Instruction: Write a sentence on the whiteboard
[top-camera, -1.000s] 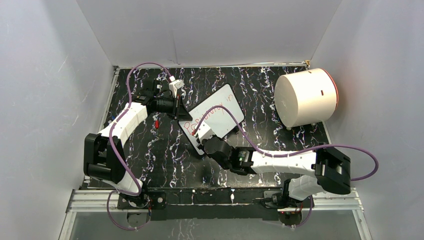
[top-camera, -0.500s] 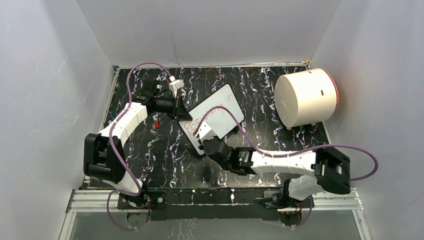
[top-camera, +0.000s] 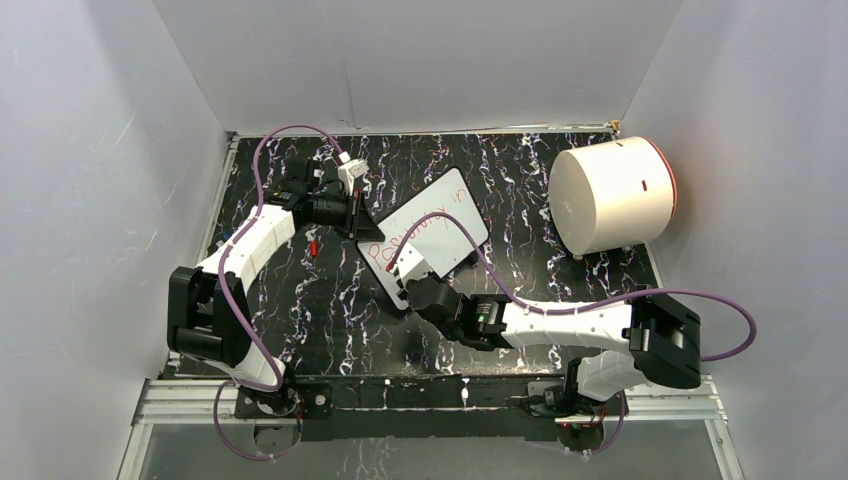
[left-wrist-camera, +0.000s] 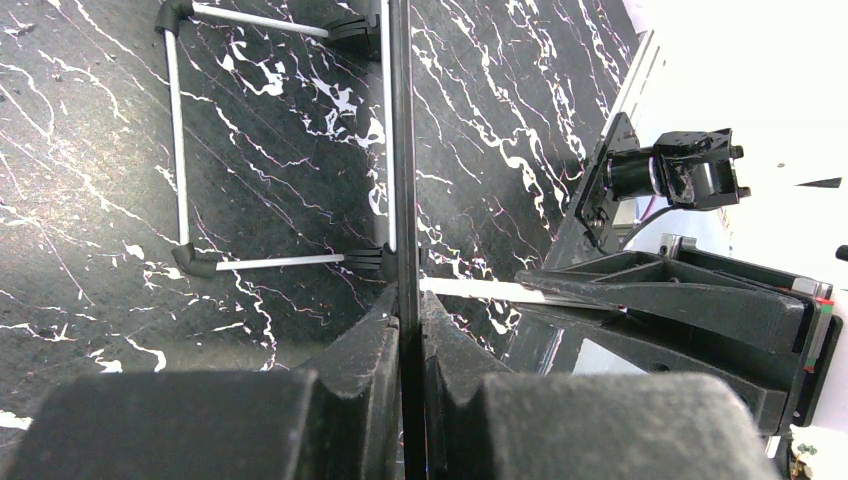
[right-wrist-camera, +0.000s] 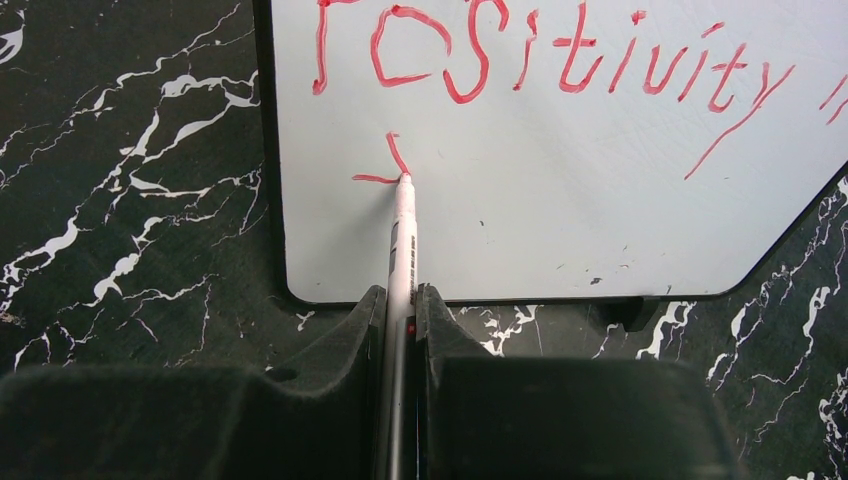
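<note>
One whiteboard (top-camera: 440, 215), one red marker (right-wrist-camera: 403, 240), two finished red words (right-wrist-camera: 560, 60), one part-drawn letter (right-wrist-camera: 385, 165), one white cylinder (top-camera: 610, 195), one small red item (top-camera: 313, 246), two arms, left arm (top-camera: 250, 240) and right arm (top-camera: 570, 322), two grippers, left gripper (left-wrist-camera: 405, 300) and right gripper (right-wrist-camera: 398, 300), two purple cables, left cable (top-camera: 300, 127) and right cable (top-camera: 752, 328).

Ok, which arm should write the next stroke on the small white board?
Right: the right end effector grips the white marker, tip on the black-framed white whiteboard at the red stroke. The left end effector clamps the board's edge.
</note>
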